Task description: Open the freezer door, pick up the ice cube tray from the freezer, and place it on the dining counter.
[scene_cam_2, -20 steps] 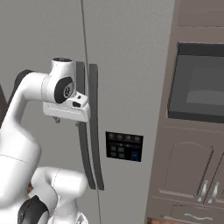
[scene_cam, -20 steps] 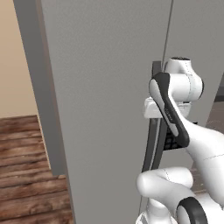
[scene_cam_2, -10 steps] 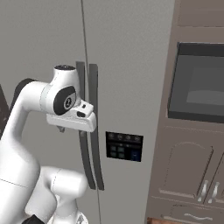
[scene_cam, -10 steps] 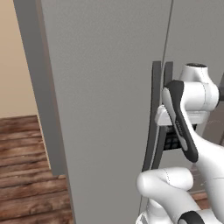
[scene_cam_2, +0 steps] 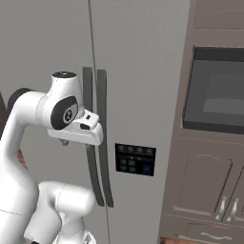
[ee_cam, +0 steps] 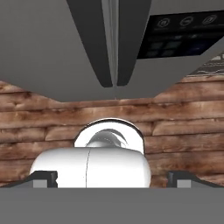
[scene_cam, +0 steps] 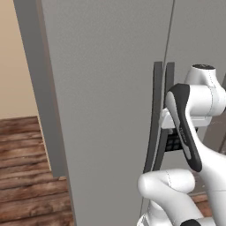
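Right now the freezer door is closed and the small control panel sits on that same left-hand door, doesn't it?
Not quite: the freezer door is closed, but the control panel sits on the adjoining right-hand door, as the right base view shows.

floor: dark reddish-brown wood planks [scene_cam: 26,176], pretty worn-looking grain; the same boards show in the hand view [ee_cam: 183,131] running across the frame
wall: plain warm beige wall [scene_cam: 15,66] off to the left, flat colour
cabinets: brown-taupe kitchen cabinets [scene_cam_2: 205,186] on the right side, arched raised-panel doors, little silver bar handles [scene_cam_2: 221,207] low down
oven: built-in dark glass-front oven or microwave [scene_cam_2: 217,90] set into that cabinet column, above the panel doors
adjoining panel: grey, carries a small black control panel [scene_cam_2: 135,159] with blue-green buttons
light: soft and even, no hard shadows
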